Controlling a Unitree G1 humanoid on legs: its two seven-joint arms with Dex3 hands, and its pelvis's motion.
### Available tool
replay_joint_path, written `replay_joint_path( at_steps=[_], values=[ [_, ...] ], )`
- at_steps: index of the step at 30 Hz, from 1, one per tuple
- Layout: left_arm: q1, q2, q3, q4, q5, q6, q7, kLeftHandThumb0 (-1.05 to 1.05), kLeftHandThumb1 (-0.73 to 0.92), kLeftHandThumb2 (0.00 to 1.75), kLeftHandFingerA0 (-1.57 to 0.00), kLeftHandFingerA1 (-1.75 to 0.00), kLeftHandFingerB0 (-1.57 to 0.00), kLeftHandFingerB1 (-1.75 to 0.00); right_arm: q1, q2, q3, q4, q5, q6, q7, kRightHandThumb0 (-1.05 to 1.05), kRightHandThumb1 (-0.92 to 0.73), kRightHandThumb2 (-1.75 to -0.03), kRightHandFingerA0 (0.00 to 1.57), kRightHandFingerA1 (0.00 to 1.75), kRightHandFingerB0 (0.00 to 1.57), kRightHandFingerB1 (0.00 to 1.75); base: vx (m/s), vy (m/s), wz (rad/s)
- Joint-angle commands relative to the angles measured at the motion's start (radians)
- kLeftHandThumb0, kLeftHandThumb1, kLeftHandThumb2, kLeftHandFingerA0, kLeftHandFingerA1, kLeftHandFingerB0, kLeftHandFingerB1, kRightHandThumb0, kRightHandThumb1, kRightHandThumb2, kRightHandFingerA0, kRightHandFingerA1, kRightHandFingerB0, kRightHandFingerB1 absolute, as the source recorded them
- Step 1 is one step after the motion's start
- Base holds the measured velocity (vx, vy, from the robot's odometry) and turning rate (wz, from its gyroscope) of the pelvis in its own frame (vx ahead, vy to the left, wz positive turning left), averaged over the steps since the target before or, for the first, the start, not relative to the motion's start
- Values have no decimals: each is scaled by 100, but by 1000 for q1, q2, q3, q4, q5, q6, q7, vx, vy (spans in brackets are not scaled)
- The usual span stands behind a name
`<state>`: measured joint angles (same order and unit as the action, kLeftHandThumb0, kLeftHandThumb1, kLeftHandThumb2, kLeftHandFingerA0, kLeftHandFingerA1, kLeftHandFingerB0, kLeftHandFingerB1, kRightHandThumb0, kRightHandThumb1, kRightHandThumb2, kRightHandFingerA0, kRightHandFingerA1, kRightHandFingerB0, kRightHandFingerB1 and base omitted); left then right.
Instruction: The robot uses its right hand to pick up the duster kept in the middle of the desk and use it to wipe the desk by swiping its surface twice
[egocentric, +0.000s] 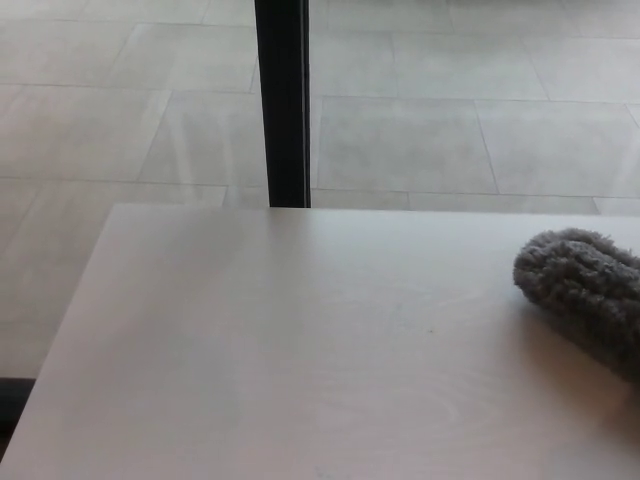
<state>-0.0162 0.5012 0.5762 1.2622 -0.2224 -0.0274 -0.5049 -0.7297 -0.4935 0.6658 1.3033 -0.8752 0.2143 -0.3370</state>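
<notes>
A grey fluffy duster (585, 292) lies on the pale desk (300, 360) at the far right edge of the head view, its rear part cut off by the frame. Neither of my hands shows in this view, so what holds the duster is hidden.
A black vertical post (282, 100) stands behind the desk's far edge, with a tiled floor (450, 120) beyond it. The desk's left edge runs diagonally at the lower left.
</notes>
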Motion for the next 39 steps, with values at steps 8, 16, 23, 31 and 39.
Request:
replay_joint_path(
  at_steps=[8, 16, 23, 31, 39],
  values=[
    [22, 5, 10, -2, -37, -36, -22, -59, 90, 68, -34, -57, -32, -42, 1, 84, -128, -4, 112, 180, 331, -47, -71, -65, 70, 146, 23, 38, 0, 0, 0],
    [7, 8, 17, -2, -49, -18, -21, -59, 90, 68, -34, -59, -33, -43, -74, 280, 27, -104, -20, 213, 381, -45, -68, -64, 75, 150, 57, 55, 0, 0, 0],
    [1, 16, 6, -3, -44, -35, -23, -59, 92, 69, -35, -60, -32, -41, -53, 383, 217, -192, -135, 258, 380, -39, -65, -58, 76, 173, 71, 84, 0, 0, 0],
    [-12, 27, -12, -6, -38, -41, -20, -57, 92, 74, -35, -57, -31, -40, 18, 415, 336, -396, -183, 303, 338, -42, -42, -90, 120, 138, 76, 94, 0, 0, 0],
    [-21, 39, -23, -1, -40, -42, -33, -56, 92, 69, -32, -57, -29, -39, 141, 317, 392, -676, -238, 260, 369, -34, -59, -68, 92, 175, 74, 105, 0, 0, 0]
  ],
)
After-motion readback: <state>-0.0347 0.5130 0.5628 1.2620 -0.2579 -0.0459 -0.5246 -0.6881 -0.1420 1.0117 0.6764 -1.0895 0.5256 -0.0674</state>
